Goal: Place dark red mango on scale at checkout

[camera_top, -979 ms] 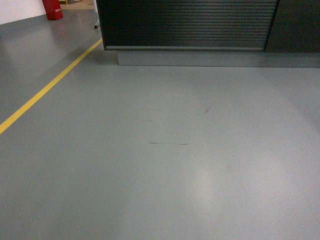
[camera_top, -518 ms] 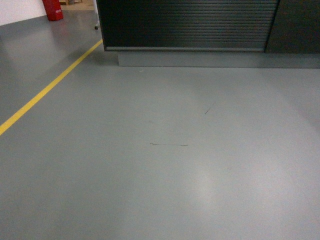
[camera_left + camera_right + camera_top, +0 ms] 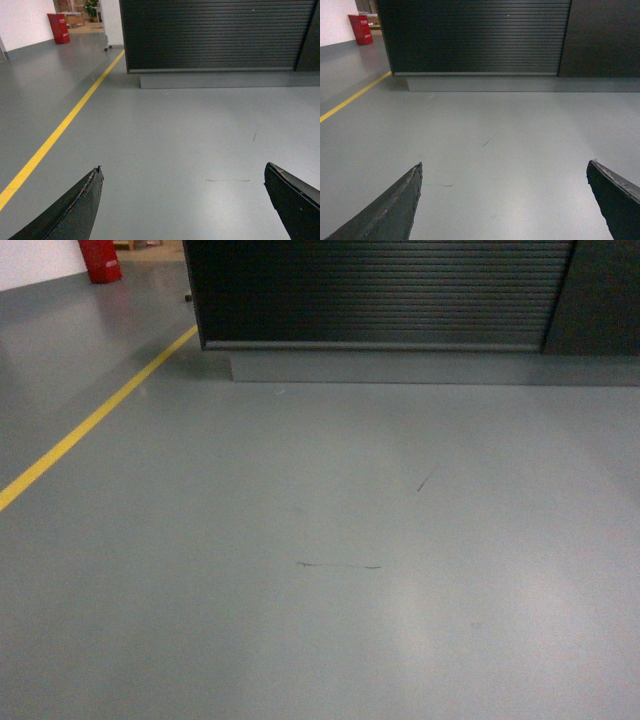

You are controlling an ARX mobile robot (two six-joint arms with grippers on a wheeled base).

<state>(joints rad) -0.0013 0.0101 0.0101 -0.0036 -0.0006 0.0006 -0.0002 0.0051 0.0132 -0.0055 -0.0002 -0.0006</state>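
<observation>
Ahead, the checkout (image 3: 370, 290) shows only its dark, horizontally ribbed front panel, standing on a grey plinth (image 3: 400, 367) across a stretch of grey floor (image 3: 320, 540). Its top lies above the head view, so neither the scale nor the dark red mango can be seen anywhere. The left gripper (image 3: 182, 200) and the right gripper (image 3: 505, 200) both hang over the floor with fingers spread wide, holding nothing. A yellow floor line (image 3: 90, 425) runs diagonally at left, toward a red object (image 3: 100, 260) by the wall.

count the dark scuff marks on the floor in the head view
2. A long thin horizontal scuff lies mid-floor, and a short slanted scuff sits up and to its right, nearer the checkout. Fainter marks may not show.
</observation>
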